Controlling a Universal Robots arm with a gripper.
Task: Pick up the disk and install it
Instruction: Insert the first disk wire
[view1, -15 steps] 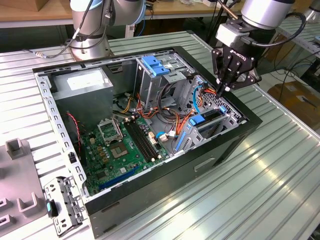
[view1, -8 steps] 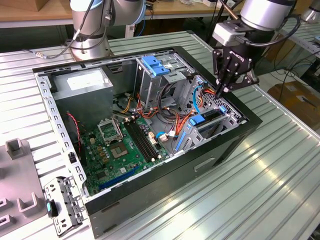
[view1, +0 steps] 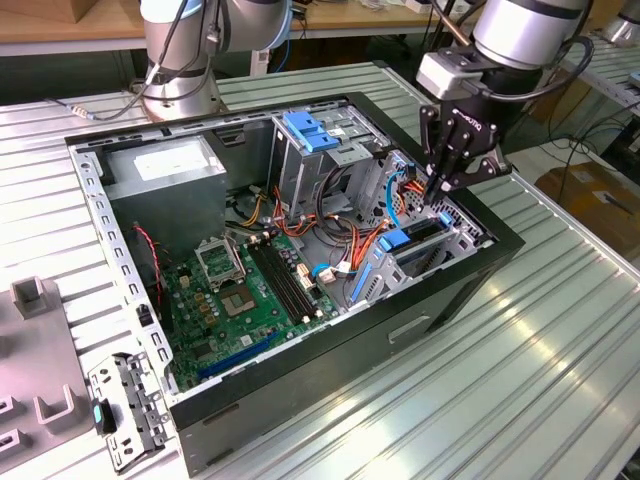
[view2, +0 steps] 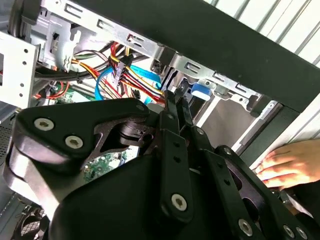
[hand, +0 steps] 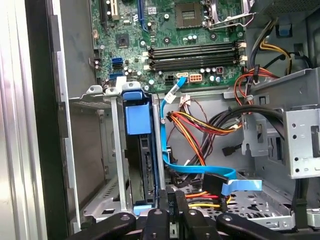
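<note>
- Inside the metal bay (hand: 115, 150) at the case's front corner, the disk (hand: 142, 165) stands on edge, its blue carrier tab (hand: 137, 117) uppermost; in the exterior view the disk (view1: 415, 243) sits in the cage nearest the case's right wall.
- Directly above the bay hangs the gripper (view1: 441, 188), free of the disk; its fingers (view2: 176, 107) are nearly closed, as both wrist views show.
- Beside the bay, a blue ribbon cable (hand: 200, 172) and orange-yellow power wires (hand: 195, 125) cross the case floor.
- Further in lies the green motherboard (view1: 250, 295), with its memory slots (hand: 192, 55).
- At the case's outer wall, a person's hand (view2: 290, 165) rests, seen in the second wrist view.
- Under everything, a ribbed metal table (view1: 520, 340).
</note>
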